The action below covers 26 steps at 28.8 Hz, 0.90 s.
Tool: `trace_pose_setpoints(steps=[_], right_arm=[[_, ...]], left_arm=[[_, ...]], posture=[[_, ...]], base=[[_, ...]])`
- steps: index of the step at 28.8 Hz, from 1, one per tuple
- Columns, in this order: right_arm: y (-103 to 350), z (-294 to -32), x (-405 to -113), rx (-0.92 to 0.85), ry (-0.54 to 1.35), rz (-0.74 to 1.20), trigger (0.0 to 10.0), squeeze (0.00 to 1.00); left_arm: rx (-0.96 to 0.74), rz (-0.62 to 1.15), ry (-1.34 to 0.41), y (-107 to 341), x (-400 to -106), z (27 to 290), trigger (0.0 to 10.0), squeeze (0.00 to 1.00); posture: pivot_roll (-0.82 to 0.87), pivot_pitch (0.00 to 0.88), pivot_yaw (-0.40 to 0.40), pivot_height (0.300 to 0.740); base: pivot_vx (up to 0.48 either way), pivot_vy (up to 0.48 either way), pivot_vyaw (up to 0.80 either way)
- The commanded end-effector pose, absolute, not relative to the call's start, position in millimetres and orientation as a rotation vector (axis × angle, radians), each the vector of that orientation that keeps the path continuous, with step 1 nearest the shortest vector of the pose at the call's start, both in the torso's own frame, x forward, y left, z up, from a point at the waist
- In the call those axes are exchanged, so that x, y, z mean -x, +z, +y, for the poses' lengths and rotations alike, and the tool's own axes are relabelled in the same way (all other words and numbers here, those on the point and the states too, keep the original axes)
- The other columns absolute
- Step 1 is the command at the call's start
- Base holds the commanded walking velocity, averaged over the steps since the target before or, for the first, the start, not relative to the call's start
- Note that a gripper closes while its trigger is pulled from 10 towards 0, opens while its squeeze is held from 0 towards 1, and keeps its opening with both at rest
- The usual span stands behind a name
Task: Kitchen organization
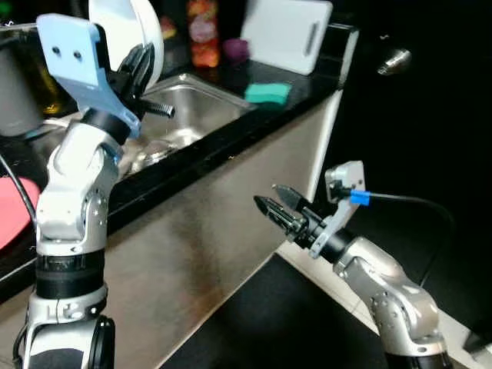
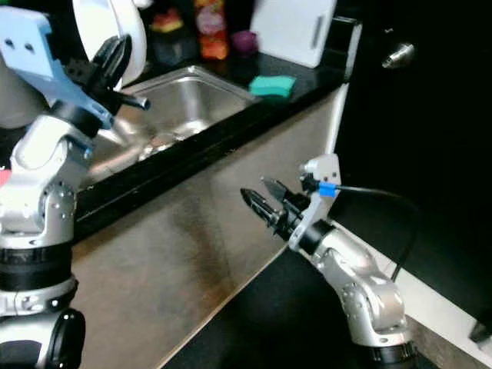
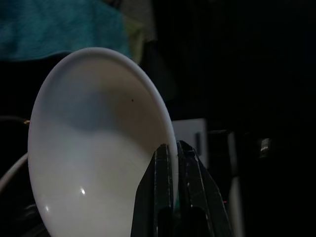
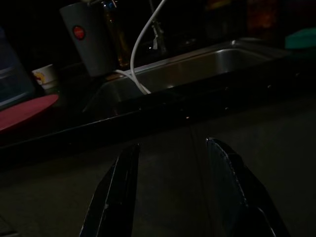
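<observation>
Bowl [image 1: 127, 31] is the risk here: white, held on edge above the sink [image 1: 192, 108], with only its rim pinched between the two fingers of the left gripper [image 1: 137, 68]. The left wrist view shows those fingers closed together on a thin slice of rim, the rest of the bowl standing free beyond them. A grip that narrow on glazed ware could slip, I judge, if the wrist rolls or the arm jolts, and the bowl would fall into the sink or onto its black counter [image 1: 254, 127] edge and chip or break. Swinging it sideways could also knock the bottles [image 1: 204, 31] standing behind the sink.

Beyond the sink, a green sponge [image 1: 267, 93] lies on the counter, and a white cutting board [image 1: 286, 32] leans further back past it. To the near left of the sink a red plate [image 1: 14, 211] rests on the counter.

The right gripper [image 1: 270, 201] hangs below the sink level, in front of the brownish tiled face under the counter, its fingers apart and holding nothing. It points at the panel and sits close to it, so a forward reach could scrape the tile; lifting it first would be safer.
</observation>
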State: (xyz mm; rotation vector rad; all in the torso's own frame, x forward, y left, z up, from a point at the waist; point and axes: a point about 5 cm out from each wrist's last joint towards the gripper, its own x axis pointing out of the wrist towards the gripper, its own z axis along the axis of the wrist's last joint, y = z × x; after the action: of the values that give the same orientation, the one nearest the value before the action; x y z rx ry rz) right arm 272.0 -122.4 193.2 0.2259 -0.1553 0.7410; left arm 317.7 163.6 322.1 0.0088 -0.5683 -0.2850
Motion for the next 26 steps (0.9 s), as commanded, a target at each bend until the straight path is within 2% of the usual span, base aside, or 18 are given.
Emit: trace_pose_setpoints(steps=[1,11,17,26], right_arm=[[192.3,-110.5,-271.9,-0.220,0.802,-0.152,10.0,0.00],[191.2,-109.0,-274.0,-0.202,0.822,-0.148,10.0,0.00],[190.5,-112.0,-276.8,-0.242,0.771,-0.154,10.0,0.00],[189.8,-113.2,-279.5,-0.258,0.743,-0.152,10.0,0.00]], left_arm=[[-0.016,-0.586,-0.243,322.9,-314.5,172.1,10.0,0.00],[-0.028,-0.560,-0.253,316.1,-316.1,168.7,10.0,0.00],[-0.048,-0.559,-0.301,317.2,-318.3,161.8,10.0,0.00],[-0.043,-0.562,-0.341,317.6,-318.7,155.3,10.0,0.00]], posture=[[0.04,0.000,0.017,0.740],[0.04,0.000,0.015,0.740],[0.03,0.000,0.032,0.740],[0.02,0.000,0.041,0.740]], base=[[0.000,0.000,0.79],[0.000,0.000,0.79],[0.000,0.000,0.79],[0.000,0.000,0.05]])
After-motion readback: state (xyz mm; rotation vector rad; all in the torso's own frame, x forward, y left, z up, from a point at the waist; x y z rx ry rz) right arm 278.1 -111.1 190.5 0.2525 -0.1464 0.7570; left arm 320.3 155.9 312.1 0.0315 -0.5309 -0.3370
